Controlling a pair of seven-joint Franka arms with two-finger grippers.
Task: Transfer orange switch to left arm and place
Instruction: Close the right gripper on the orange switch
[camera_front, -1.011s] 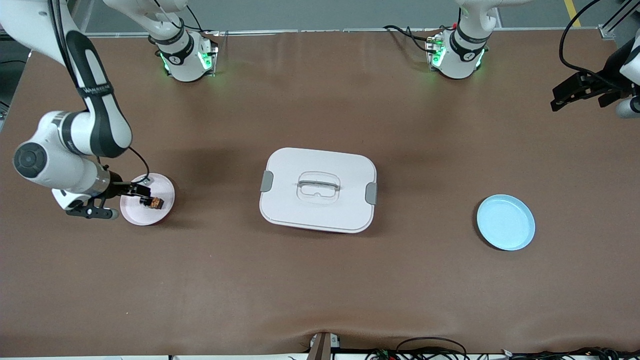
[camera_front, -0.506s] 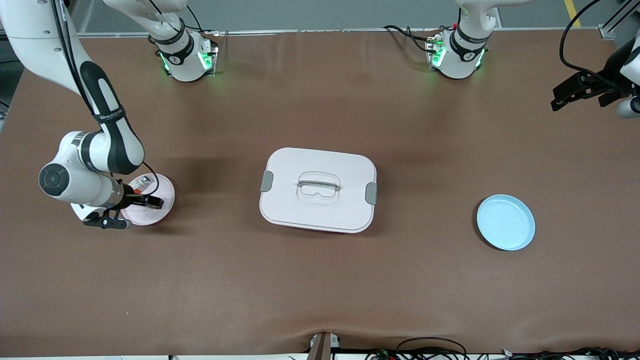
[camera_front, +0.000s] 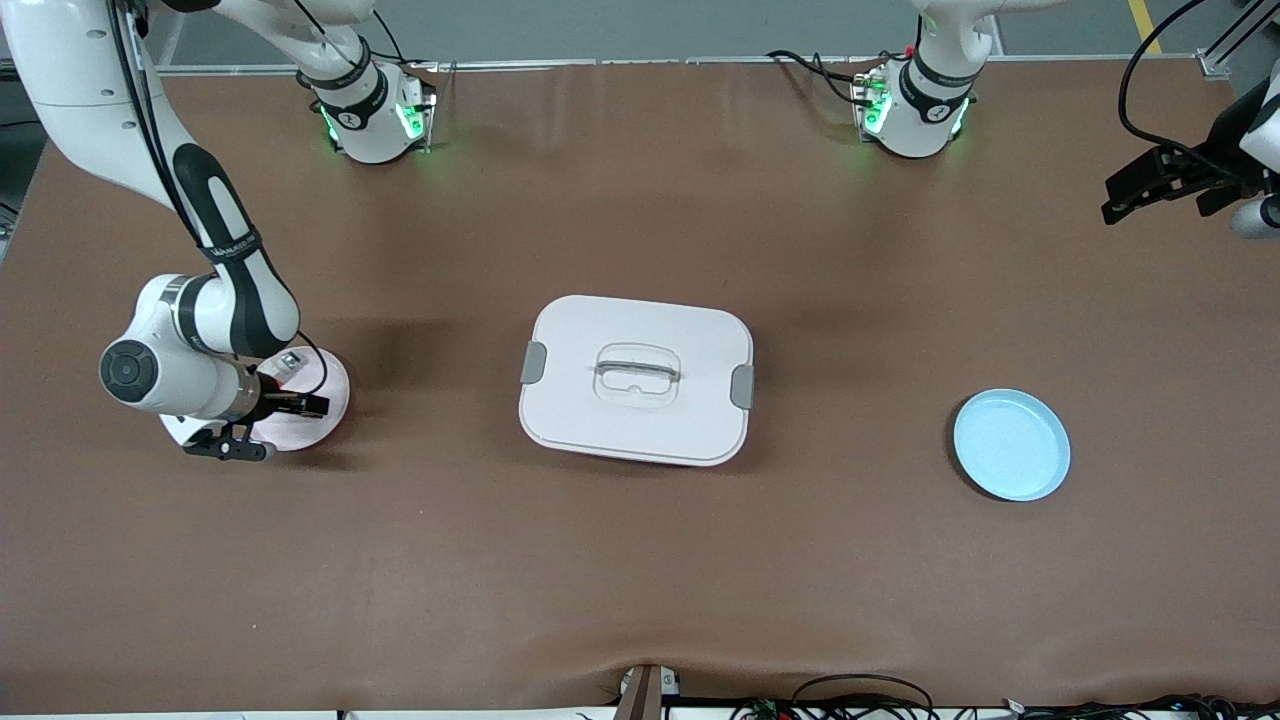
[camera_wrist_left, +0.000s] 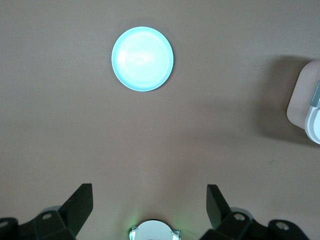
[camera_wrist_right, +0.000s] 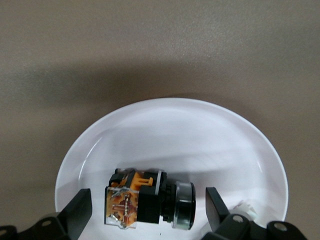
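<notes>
The orange switch (camera_wrist_right: 142, 200) lies on its side in a pale pink plate (camera_front: 335, 385) near the right arm's end of the table. My right gripper (camera_front: 310, 405) is low over the plate and open. In the right wrist view its fingers (camera_wrist_right: 75, 210) stand on either side of the switch with a gap at each side. In the front view the gripper hides the switch. The white box (camera_front: 636, 378) sits shut at the table's middle. My left gripper (camera_front: 1150, 185) waits open and empty, high over the left arm's end of the table.
A light blue plate (camera_front: 1011, 445) lies toward the left arm's end, also in the left wrist view (camera_wrist_left: 142, 59). A small white-grey piece (camera_front: 290, 360) lies on the pink plate beside the right gripper. A box corner (camera_wrist_left: 305, 102) shows in the left wrist view.
My right arm has swung in and lowered, bringing its open gripper around the switch, which it now hides in the front view. The left arm has not moved.
</notes>
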